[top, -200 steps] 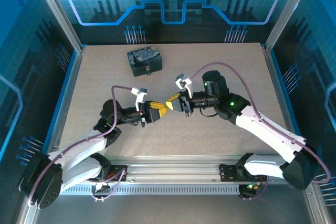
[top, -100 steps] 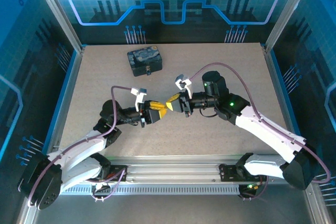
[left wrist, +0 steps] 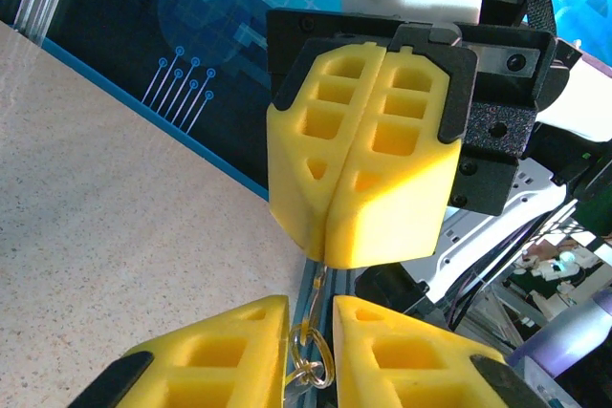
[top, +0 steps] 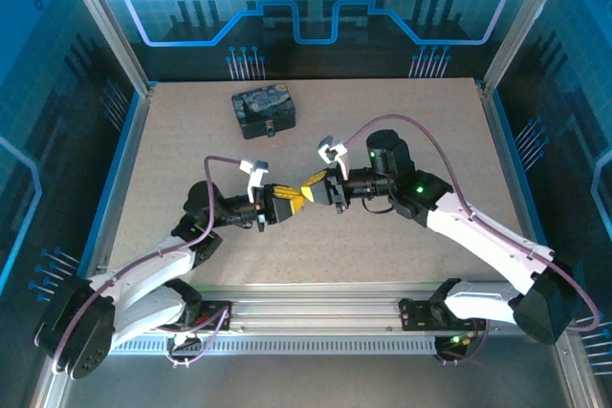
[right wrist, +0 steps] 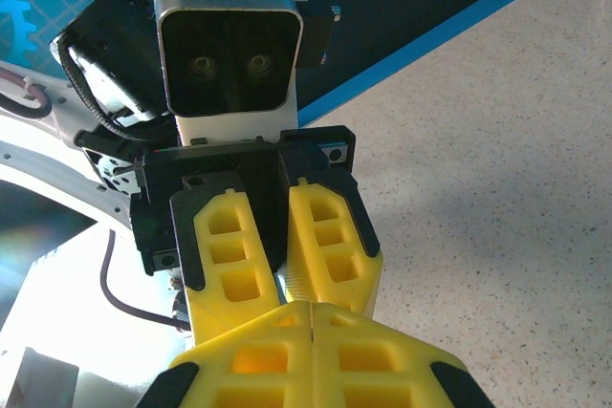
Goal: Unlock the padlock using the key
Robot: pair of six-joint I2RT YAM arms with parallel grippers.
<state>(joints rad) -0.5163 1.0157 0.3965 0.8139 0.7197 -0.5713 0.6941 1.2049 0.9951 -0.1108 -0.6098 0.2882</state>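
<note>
Handover above mid-table, key bridging both sets of fingertips.
My right gripper [left wrist: 330, 257] sits clamped at 12 o'clock in the left wrist view, pinching the key [left wrist: 315, 295] so its ring [left wrist: 308, 362] dangles at 6 o'clock into my left gripper's [top: 296, 197] narrow gap; whether that gap bites, I cannot tell. The padlock [top: 273, 127] seems to hang on the box [top: 260, 102] front, 11 o'clock on the table [top: 402, 121], well apart. I judge this a regrip for cleaner insertion.

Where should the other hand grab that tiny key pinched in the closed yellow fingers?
By the thin silvery wire ring, coming head-on toward the right hand: its shut fingers cover the far end of the slim metal key, leaving the ring end sticking out.
</note>
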